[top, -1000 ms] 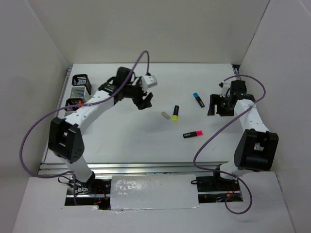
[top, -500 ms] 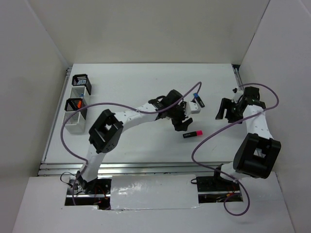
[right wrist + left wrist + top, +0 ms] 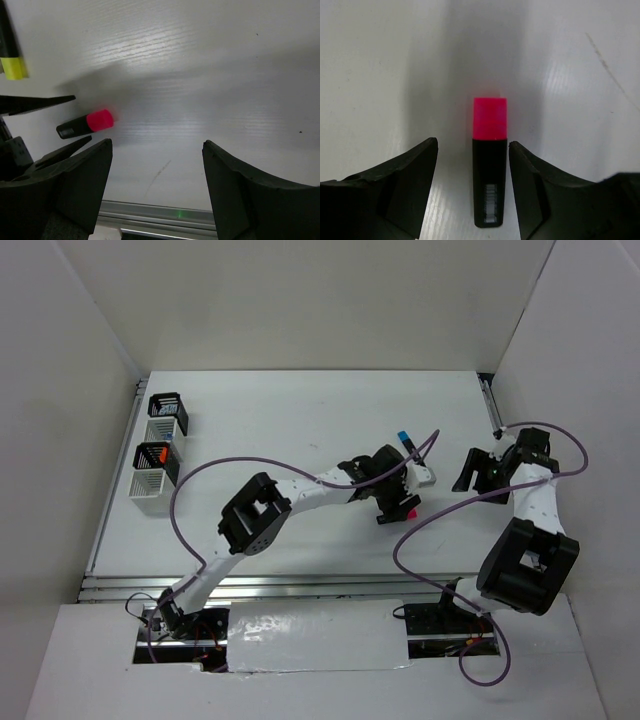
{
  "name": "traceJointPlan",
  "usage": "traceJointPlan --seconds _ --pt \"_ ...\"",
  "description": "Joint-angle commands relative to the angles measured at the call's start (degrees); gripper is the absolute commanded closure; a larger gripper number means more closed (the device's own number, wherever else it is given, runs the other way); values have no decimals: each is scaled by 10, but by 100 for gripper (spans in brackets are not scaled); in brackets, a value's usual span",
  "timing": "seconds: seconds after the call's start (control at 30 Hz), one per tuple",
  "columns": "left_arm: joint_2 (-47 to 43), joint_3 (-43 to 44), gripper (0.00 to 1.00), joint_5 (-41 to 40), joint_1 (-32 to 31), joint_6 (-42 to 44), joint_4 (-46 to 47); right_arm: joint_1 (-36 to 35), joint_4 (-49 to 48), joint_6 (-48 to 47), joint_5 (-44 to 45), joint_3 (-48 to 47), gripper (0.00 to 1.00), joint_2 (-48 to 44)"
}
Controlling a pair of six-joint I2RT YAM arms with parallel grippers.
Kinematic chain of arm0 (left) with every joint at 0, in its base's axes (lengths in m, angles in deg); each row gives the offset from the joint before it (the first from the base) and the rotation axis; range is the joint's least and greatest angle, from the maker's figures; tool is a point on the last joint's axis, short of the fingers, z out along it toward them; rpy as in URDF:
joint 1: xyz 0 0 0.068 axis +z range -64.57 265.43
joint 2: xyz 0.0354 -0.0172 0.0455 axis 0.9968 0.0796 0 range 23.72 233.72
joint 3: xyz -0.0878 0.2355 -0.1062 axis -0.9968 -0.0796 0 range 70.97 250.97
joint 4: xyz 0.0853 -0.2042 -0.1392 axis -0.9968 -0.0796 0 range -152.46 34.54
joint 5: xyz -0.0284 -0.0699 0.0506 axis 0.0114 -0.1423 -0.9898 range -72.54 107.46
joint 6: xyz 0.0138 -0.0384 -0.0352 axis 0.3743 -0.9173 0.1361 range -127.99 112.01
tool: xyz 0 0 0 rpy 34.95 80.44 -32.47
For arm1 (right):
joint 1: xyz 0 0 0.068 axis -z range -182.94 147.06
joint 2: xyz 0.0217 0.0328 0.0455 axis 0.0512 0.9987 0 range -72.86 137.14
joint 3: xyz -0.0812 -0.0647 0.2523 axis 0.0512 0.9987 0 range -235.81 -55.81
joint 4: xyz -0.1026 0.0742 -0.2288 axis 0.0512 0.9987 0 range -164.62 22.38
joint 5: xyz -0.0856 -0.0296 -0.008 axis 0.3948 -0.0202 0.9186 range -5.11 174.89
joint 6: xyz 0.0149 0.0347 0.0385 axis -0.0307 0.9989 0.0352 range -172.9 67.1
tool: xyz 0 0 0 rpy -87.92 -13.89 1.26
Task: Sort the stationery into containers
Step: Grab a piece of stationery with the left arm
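Observation:
A pink-capped highlighter (image 3: 489, 170) lies flat on the white table, between the fingers of my left gripper (image 3: 472, 145). The jaws stand open around its black body: a clear gap on the left, the right finger almost against it. From above, the left gripper (image 3: 396, 502) hangs over this highlighter (image 3: 408, 512) at centre right. A blue-capped highlighter (image 3: 404, 437) lies just behind. A yellow-capped one (image 3: 12, 50) shows in the right wrist view. My right gripper (image 3: 156, 145) is open and holds nothing, right of the pink highlighter (image 3: 85, 125). The containers (image 3: 160, 445) stand in a row at far left.
One black mesh cup (image 3: 152, 455) holds an orange-capped highlighter. The left arm's purple cable (image 3: 215, 475) loops over the table's middle. The right arm's cable (image 3: 430, 510) curves close to the pink highlighter. The table's metal front rail (image 3: 165, 212) lies below the right gripper.
The left arm has swung from near the table's middle across to the centre right and come down over the pink highlighter, its jaws narrowing. The right gripper has drawn back to the right.

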Motion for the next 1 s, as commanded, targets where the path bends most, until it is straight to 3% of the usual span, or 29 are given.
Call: traceJointPlan --seconds 0.0,0.1,0.3,0.47,0.6,0.67,0.83,0.93,0.97 --pt "33 31 29 -19 -7 -16 22 10 17 -12 -13 0 21 -21" --pt "44 36 30 -43 -14 -16 26 18 20 -15 -14 0 21 -25" --pt "77 95 38 -100 -28 12 -55 21 20 -17 -14 0 21 -25" --pt "56 76 59 -123 -28 35 -118 21 17 -17 -14 -2 21 -25" --pt "-1 2 73 -124 -17 46 -163 21 11 -17 -15 0 21 -23" --pt "-42 -46 85 -111 1 39 -165 20 9 -16 -18 1 21 -21" --pt "-142 -142 100 -25 80 -7 -93 21 3 -10 -34 2 21 -19" --pt "-236 -225 100 55 149 -53 -18 20 0 -9 -39 1 22 -20" --pt "-294 -251 100 76 167 -91 53 20 0 -10 -39 1 22 -21"
